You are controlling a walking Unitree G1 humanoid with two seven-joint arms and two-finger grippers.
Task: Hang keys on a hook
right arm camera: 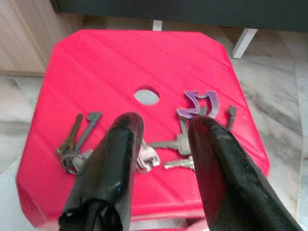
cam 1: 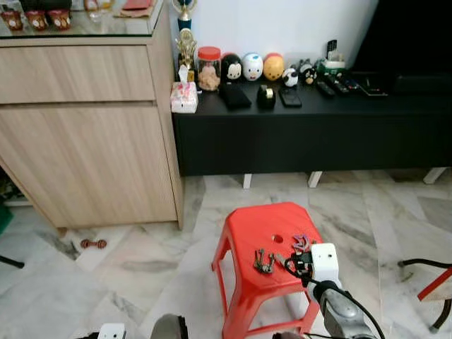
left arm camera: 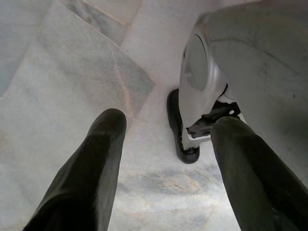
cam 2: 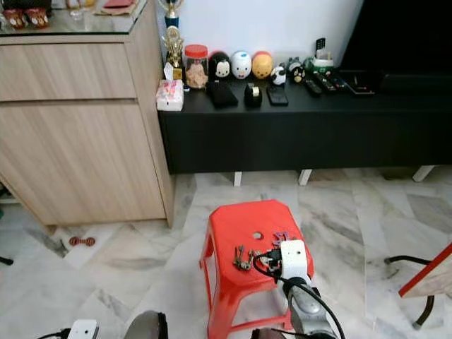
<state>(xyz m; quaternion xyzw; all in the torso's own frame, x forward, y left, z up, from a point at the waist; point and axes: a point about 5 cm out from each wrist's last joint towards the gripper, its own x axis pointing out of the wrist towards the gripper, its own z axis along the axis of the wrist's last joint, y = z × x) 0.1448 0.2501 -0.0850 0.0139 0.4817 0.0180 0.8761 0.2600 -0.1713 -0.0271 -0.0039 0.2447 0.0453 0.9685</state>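
Keys (right arm camera: 180,142): spread on red stool (right arm camera: 120,62), lower centre of frame, flanked by open, empty right end effector (right arm camera: 161,144). Left end effector (left arm camera: 163,159): open, idle over floor.

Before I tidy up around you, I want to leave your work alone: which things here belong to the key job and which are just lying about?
Job:
- keys with purple clip
- second key bunch
- red stool
- right claw, open over the keys

Lying about:
- jar
- tissue pack
- round toys
- remotes
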